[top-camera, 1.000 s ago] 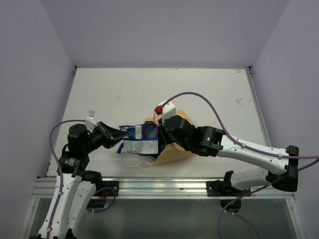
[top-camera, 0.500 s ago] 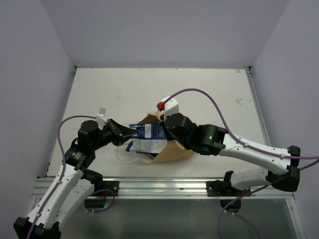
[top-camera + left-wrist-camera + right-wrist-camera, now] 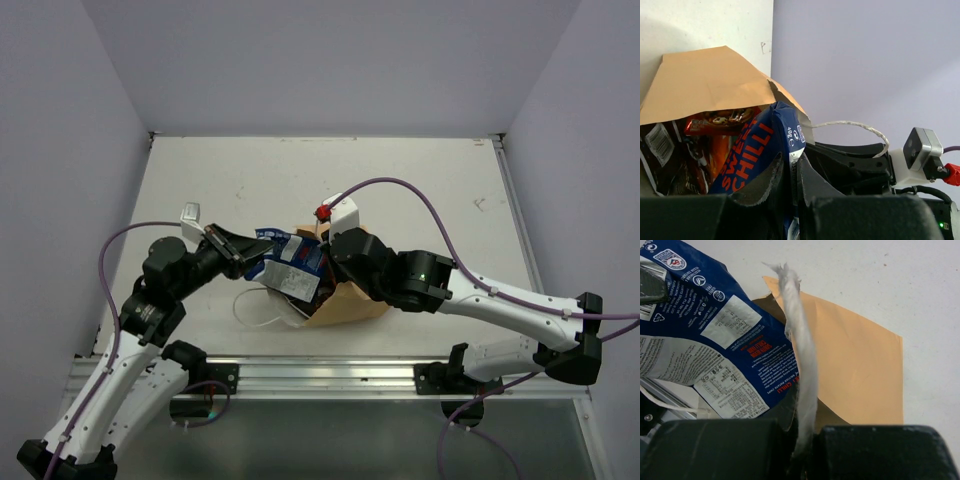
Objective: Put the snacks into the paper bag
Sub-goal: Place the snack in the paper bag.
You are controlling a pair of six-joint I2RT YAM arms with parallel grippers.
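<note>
The tan paper bag (image 3: 348, 300) lies near the table's front edge, its mouth facing left. My left gripper (image 3: 262, 250) is shut on the edge of a blue-white snack packet (image 3: 292, 272), which sits partly inside the bag's mouth (image 3: 760, 150). Red, orange and dark packets (image 3: 715, 120) show inside the bag (image 3: 705, 80). My right gripper (image 3: 335, 262) is shut on the bag's white cord handle (image 3: 800, 370) and holds the upper lip up, with the bag (image 3: 855, 375) and the packet (image 3: 715, 330) beside it. A second white handle (image 3: 262, 318) lies loose on the table.
The white table (image 3: 420, 190) stretches behind the bag, with grey walls around it. An aluminium rail (image 3: 320, 375) runs along the front edge. A purple cable (image 3: 420, 205) arcs over the right arm.
My left gripper has pushed right and upward, carrying the blue-white packet further into the bag's mouth and tilting it. The right gripper has stayed on the handle.
</note>
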